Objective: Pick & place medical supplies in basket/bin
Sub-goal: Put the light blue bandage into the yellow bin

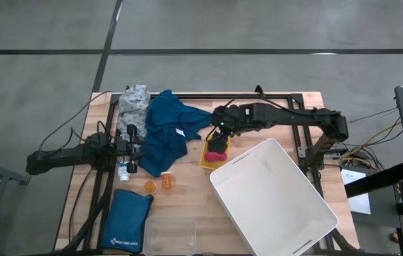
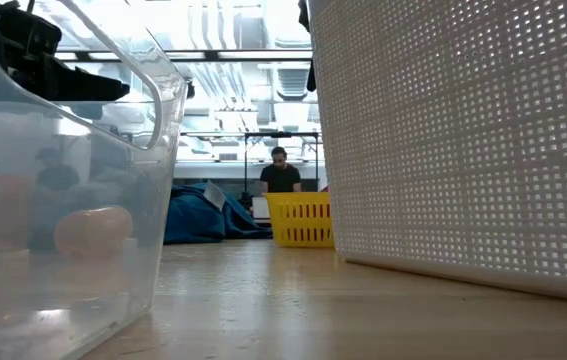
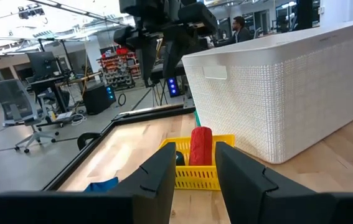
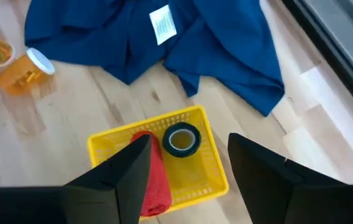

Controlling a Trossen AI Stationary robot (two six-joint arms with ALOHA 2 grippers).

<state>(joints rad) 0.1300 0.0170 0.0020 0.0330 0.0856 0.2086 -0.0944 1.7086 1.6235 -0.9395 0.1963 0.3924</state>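
A small yellow basket (image 4: 164,163) stands on the table between the blue cloth garment (image 1: 165,131) and the big white basket (image 1: 272,195). In it lie a pink-red bandage roll (image 4: 154,177) and a dark roll (image 4: 182,139). My right gripper (image 4: 188,146) hangs open above this basket, pointing down at a slant, with nothing between its fingers. Two orange pill bottles (image 1: 160,185) lie on the wood near the garment's front edge. A grey dotted cloth (image 1: 136,103) lies at the far left. My left gripper (image 1: 138,147) waits level at the left, open by a narrow gap, holding nothing.
A blue padded pouch (image 1: 126,220) lies at the near left. A clear plastic bin (image 2: 63,200) stands at the near edge. A small white bottle (image 1: 124,169) sits by the left gripper. A person (image 2: 281,172) sits in the room behind the table.
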